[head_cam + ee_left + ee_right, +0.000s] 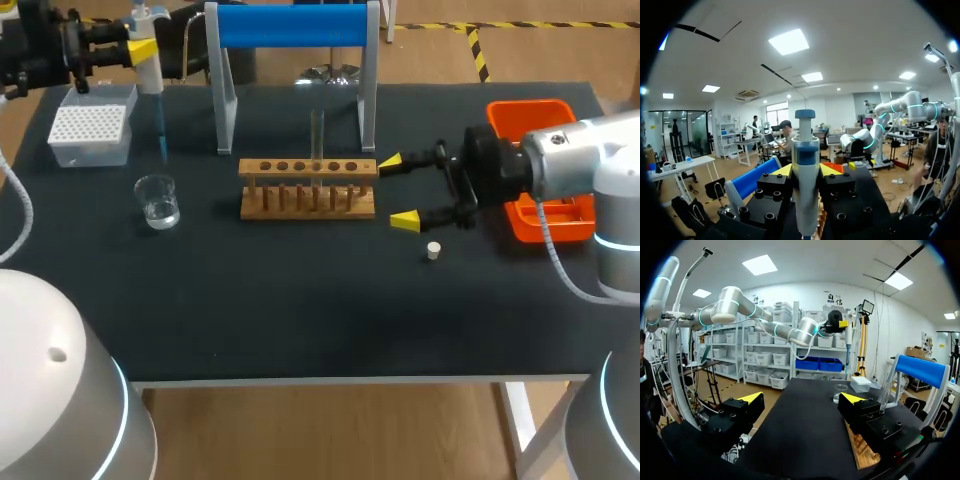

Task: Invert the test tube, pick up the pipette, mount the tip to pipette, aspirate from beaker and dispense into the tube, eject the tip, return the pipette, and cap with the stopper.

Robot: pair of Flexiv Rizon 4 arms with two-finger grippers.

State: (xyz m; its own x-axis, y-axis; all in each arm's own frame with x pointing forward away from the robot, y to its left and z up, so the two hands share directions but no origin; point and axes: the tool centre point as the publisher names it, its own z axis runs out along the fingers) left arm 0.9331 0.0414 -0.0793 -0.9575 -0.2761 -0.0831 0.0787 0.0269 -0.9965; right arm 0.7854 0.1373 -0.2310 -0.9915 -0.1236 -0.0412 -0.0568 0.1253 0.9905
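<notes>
White-and-blue plastic pipette (149, 50), blue tip mounted, hangs upright over the black tabletop (300, 310), clamped between the fingers of the left gripper (806, 171); the clear glass beaker (158, 200) stands below the tip and slightly nearer the robot, so aspiration likely needs a short shift and descent; the right gripper (398, 192) stands wide open, empty, beside the wooden rack (307, 187).

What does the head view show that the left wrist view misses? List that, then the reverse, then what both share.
Head view only: the beaker, the tip box, the upright tube and the stopper lying on the table. Left wrist view only: the left gripper up close, both fingers pressing the sides of the pipette. Both: that pipette and the blue stand.
</notes>
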